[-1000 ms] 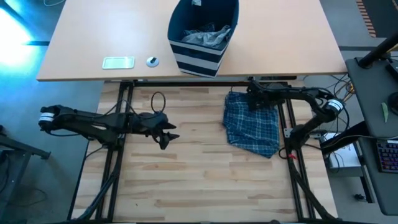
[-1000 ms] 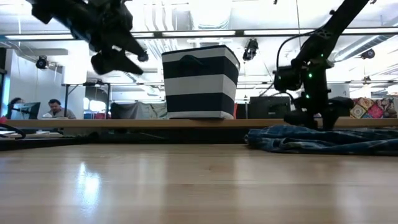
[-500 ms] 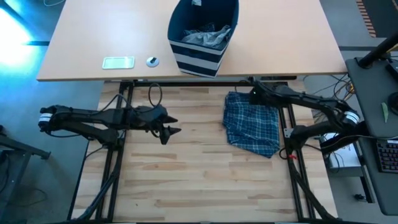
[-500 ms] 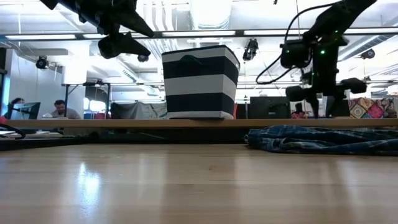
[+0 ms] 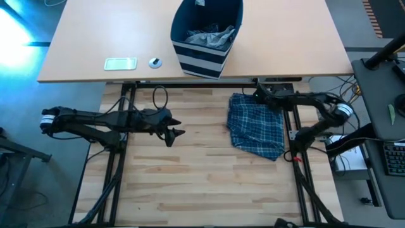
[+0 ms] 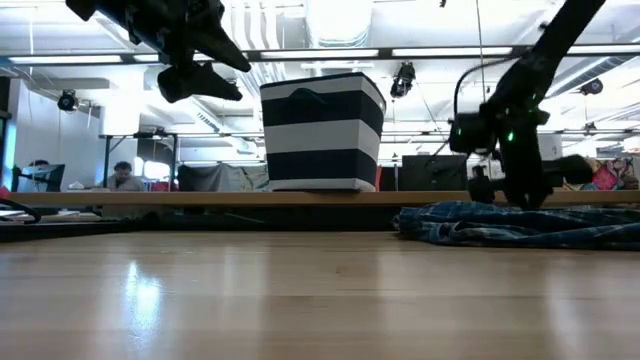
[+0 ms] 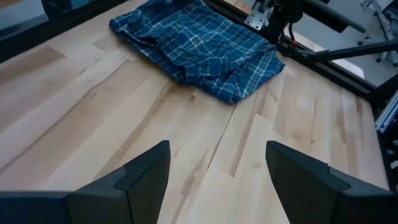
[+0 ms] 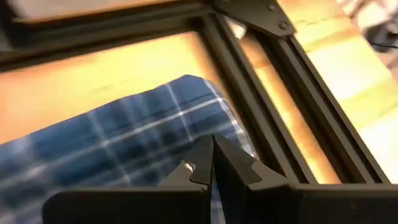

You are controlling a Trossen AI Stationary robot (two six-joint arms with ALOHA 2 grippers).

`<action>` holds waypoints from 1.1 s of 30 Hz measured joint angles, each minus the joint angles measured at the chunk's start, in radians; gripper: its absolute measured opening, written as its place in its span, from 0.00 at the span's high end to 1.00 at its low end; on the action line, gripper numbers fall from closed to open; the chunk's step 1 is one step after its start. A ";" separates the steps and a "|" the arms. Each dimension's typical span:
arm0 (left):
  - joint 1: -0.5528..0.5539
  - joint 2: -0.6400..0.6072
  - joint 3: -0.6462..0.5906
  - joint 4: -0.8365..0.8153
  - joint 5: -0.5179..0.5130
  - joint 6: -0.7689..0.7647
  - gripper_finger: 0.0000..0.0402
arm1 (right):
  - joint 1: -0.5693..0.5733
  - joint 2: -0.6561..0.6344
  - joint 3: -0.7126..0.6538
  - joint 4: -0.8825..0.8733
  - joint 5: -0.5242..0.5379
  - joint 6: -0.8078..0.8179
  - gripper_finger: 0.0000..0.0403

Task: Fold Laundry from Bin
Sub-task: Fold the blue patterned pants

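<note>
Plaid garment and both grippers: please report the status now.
Right gripper shut, above the plaid garment's far corner; grip not confirmed. Left gripper open, raised over bare table. Grey laundry in the bin. Nothing in the way.

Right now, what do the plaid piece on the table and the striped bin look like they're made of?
Plaid garment: soft woven cloth, likely cotton, matte; it lies rumpled with folds. Bin: soft fabric, navy with pale stripes, matte; its sides look slightly slack, though any stiffening inside cannot be seen.

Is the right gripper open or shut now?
Shut. The right gripper's jaws meet with nothing between them, just above the plaid garment.
</note>
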 joint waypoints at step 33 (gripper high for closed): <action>0.282 0.092 0.370 -0.298 0.049 0.189 0.38 | 0.262 0.023 0.035 -0.069 -0.400 -0.197 0.98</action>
